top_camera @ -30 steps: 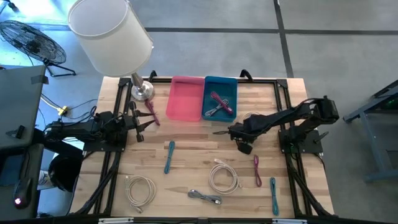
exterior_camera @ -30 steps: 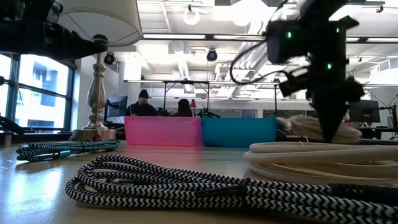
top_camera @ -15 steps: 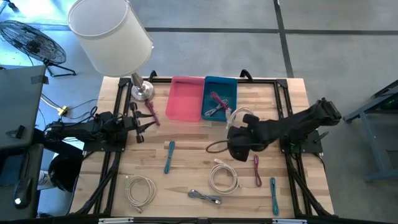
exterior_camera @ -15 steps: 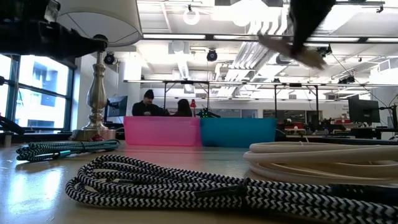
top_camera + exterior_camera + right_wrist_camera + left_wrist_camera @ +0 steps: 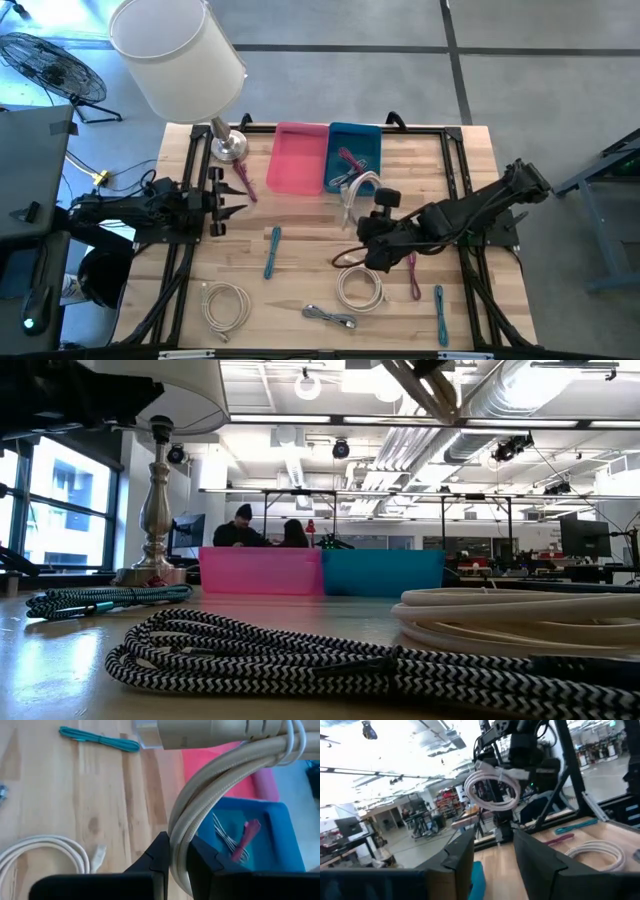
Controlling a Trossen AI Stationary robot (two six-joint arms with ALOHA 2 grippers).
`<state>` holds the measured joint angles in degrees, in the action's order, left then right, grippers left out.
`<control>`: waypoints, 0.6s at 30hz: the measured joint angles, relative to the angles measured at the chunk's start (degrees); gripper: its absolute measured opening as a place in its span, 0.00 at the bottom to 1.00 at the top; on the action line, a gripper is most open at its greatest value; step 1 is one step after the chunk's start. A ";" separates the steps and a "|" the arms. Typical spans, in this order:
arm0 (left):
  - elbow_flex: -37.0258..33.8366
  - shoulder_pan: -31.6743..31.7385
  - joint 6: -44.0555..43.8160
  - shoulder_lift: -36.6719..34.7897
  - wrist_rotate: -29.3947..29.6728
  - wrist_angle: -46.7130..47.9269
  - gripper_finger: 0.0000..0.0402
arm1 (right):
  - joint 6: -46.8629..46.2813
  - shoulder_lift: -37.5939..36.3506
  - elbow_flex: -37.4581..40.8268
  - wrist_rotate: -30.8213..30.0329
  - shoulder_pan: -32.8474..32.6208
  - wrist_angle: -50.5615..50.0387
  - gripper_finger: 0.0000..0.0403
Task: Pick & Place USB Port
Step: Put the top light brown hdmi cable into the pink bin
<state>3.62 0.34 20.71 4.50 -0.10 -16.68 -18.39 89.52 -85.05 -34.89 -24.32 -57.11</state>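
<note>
Now the white cable (image 5: pixel 352 192) hangs in a loop near the middle of the high view, just below the blue bin (image 5: pixel 355 135). The right gripper (image 5: pixel 366 232) has its fingers pinched tight on it, so it can be carried up off the table (image 5: pixel 300 270) to a bin. The left gripper (image 5: pixel 222 203) waits at the left with its fingers partly apart, holding nothing.
</note>
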 joint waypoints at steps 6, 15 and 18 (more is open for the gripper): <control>0.01 0.02 -0.40 10.00 5.47 -10.21 0.53 | 7.35 0.00 1.80 2.51 0.83 8.71 0.08; 0.02 0.02 -3.46 26.00 -7.17 -33.82 0.59 | 22.72 0.00 4.42 11.33 2.54 24.38 0.08; 0.91 0.02 -3.02 29.91 -11.39 -36.24 0.57 | 24.88 0.00 4.43 18.81 3.44 28.16 0.08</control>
<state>4.53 0.36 17.69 34.41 -11.49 -52.92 6.50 89.52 -80.62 -16.07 -20.87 -28.96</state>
